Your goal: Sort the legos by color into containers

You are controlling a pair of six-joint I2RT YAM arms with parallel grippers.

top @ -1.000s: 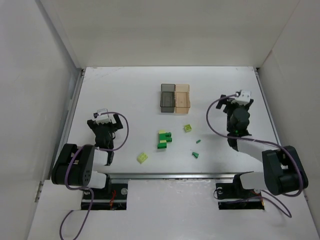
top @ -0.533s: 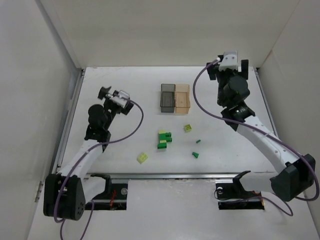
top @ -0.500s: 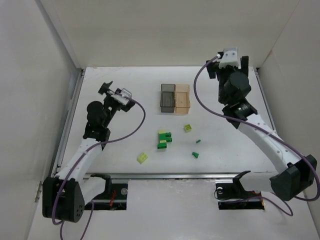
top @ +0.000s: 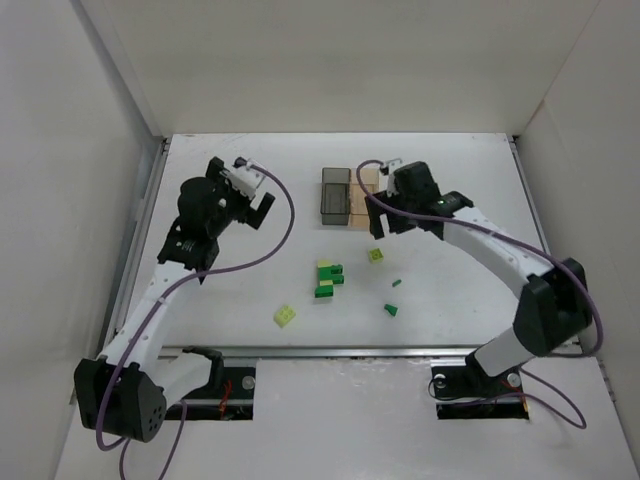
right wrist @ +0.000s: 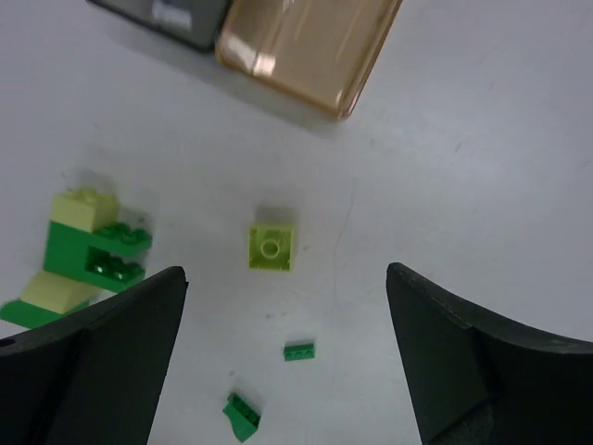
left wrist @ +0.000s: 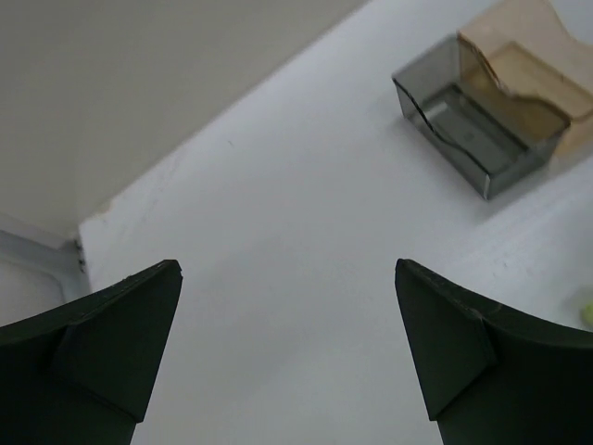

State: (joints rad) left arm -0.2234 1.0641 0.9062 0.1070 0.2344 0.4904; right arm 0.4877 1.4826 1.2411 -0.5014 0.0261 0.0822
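The two joined containers stand at the back middle: the smoky grey one [top: 335,196] and the orange-tan one [top: 366,203], partly behind my right arm. They also show in the left wrist view, grey [left wrist: 468,125] and tan [left wrist: 523,79]. My right gripper [top: 383,224] is open and empty, hovering above a single yellow-green lego [top: 376,255] [right wrist: 271,248]. Nearby lie a stacked green and yellow-green cluster [top: 327,278] [right wrist: 83,260], two small dark green legos [right wrist: 298,351] [right wrist: 242,415] and a yellow-green one [top: 285,315]. My left gripper [top: 247,196] is open and empty, raised left of the containers.
White walls enclose the table on the left, back and right. A metal rail [top: 330,350] runs along the near edge between the arm bases. The tan container [right wrist: 306,51] and a corner of the grey one [right wrist: 167,14] sit at the top of the right wrist view.
Both arms have unfolded from their bases. The right gripper rose to the back right, then swung down left over the yellow-green lego. The left gripper rose and moved toward the containers.
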